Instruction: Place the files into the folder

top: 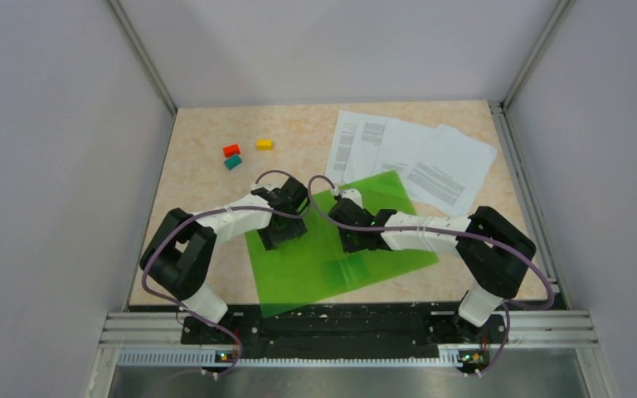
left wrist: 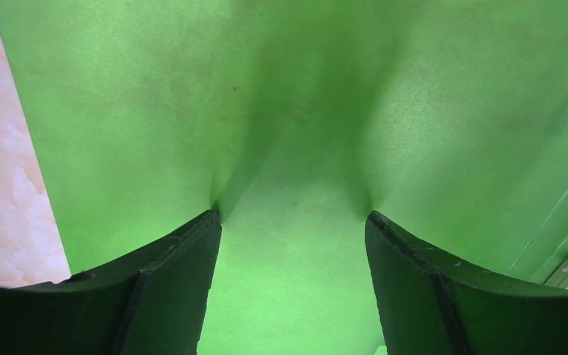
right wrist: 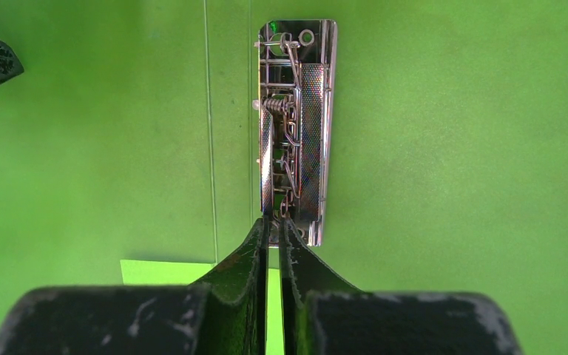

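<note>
The green folder (top: 315,282) lies spread open on the table in front of both arms. Its metal clip (right wrist: 296,126) runs along the inner spine. My left gripper (top: 272,240) is open, with both fingertips down on the folder's left half (left wrist: 303,89) and nothing between them (left wrist: 292,214). My right gripper (top: 352,240) is shut, its tips (right wrist: 274,220) right at the near end of the clip; whether they pinch any part of it I cannot tell. The files (top: 415,157), white printed sheets, lie fanned out at the back right, with the folder's far corner over their edge.
Three small blocks sit at the back left: red (top: 231,150), yellow (top: 264,143) and teal (top: 232,162). Bare table (left wrist: 0,185) shows left of the folder. Grey walls close in the table on three sides. A paler rectangle (right wrist: 166,271) shows through the folder near the right fingers.
</note>
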You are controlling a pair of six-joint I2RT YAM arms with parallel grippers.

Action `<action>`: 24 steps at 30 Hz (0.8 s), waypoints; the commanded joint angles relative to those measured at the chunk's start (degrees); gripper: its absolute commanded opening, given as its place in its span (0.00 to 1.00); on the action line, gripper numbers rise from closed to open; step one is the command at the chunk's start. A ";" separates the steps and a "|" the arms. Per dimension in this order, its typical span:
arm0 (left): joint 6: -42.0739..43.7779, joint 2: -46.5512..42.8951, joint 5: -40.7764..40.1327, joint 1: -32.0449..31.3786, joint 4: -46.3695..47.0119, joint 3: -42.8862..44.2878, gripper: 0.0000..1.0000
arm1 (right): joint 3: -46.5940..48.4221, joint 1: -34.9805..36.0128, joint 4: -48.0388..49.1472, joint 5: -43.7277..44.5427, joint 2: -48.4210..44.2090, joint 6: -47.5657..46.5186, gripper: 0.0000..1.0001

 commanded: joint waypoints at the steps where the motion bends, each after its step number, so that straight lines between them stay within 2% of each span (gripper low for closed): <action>1: -3.31 3.76 -2.99 0.37 -1.04 -1.31 0.77 | -2.52 0.86 -5.14 4.32 3.12 -1.15 0.05; 14: -3.71 5.50 0.03 3.06 1.76 -4.92 0.77 | -3.46 5.51 -8.70 17.61 4.95 1.54 0.04; 24: -2.84 6.38 2.60 6.26 3.85 -6.67 0.76 | -6.29 6.18 -7.31 19.51 3.89 1.88 0.04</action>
